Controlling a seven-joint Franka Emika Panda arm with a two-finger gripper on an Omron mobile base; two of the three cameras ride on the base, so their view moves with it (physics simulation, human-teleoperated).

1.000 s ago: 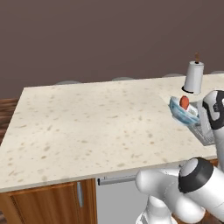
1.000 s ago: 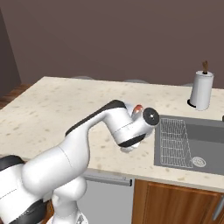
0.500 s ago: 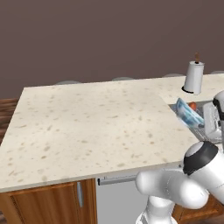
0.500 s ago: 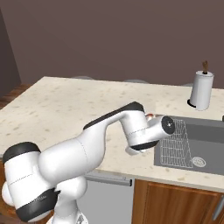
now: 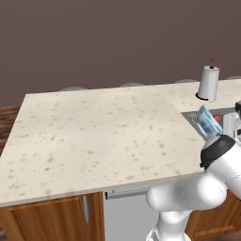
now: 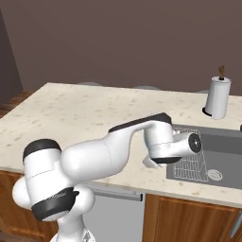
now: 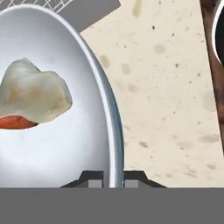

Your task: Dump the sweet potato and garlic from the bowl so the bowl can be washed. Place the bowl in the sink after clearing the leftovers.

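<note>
The claw (image 7: 109, 177) is pinching the rim of the bowl (image 7: 65, 144) between its tips, holding it tilted over the sink (image 5: 197, 117) beside the speckled surface (image 5: 94, 132). The garlic (image 7: 30, 94) is resting inside, overlapping the sweet potato (image 7: 15, 123).

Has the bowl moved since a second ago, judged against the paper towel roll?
Yes. The bowl has dropped lower and further right of the paper towel roll, toward the sink.
</note>
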